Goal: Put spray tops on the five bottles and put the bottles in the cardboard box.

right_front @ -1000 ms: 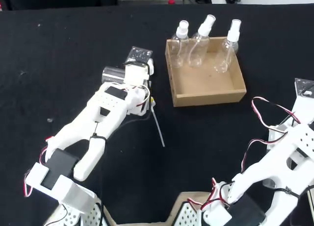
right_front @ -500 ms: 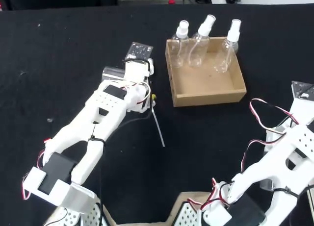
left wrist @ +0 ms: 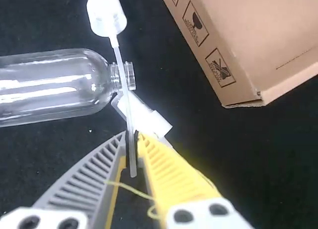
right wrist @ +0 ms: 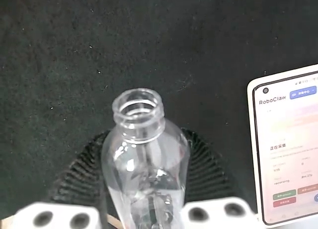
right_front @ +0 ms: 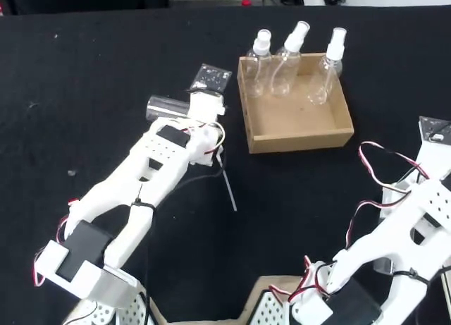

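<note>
Left hand [left wrist: 131,137] seems clamped on a spray-top tube [left wrist: 117,60] beside a bottle [left wrist: 49,87].

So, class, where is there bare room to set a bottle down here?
Bare: the near floor of the cardboard box, the table far left beyond the lying bottle, and the cloth before the box's near wall. Crowded: the box's far wall with three bottles, and its left side, where the left hand holds a spray top.

a phone [right wrist: 285,149] with a lit screen lies on the black table cloth [right wrist: 59,50].
</note>
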Motion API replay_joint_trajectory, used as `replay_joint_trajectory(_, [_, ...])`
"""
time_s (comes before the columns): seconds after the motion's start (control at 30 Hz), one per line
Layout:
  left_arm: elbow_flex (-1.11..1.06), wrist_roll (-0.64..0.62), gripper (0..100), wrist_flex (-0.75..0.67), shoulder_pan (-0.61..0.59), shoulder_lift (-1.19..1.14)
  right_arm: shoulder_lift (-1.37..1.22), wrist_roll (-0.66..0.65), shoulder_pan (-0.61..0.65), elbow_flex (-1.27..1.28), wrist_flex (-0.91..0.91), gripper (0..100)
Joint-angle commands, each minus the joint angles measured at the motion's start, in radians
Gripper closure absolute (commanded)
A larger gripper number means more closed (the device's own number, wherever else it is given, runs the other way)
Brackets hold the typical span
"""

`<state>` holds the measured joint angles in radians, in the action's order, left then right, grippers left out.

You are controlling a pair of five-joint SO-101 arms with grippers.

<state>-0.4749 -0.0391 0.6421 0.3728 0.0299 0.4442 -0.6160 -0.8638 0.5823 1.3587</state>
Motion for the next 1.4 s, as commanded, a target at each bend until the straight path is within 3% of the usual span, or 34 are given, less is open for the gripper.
replay_joint_trajectory(0.0, [0.056, 0.012, 96, -0.018, 0.015, 0.063, 0.048, -0.009, -0.018, -0.007, -0.018, 98.7])
replay_joint_trajectory(0.47, [0.061, 0.066, 97, 0.002, 0.008, 0.132, 0.044, -0.009, -0.018, -0.007, -0.018, 98.7])
replay_joint_trajectory(0.77, [0.061, 0.141, 97, 0.169, 0.001, 0.422, 0.044, -0.009, -0.018, -0.007, -0.018, 98.7])
replay_joint_trajectory(0.97, [0.061, 0.144, 97, 0.359, -0.097, 0.605, 0.044, -0.009, -0.018, -0.007, -0.018, 98.7])
replay_joint_trajectory(1.27, [-0.091, 0.436, 97, 0.657, -0.205, 0.872, 0.045, -0.003, -0.009, -0.007, -0.018, 98.7])
replay_joint_trajectory(1.37, [-0.179, 0.559, 97, 0.712, -0.315, 0.967, 0.044, -0.006, -0.009, -0.007, -0.018, 98.7])
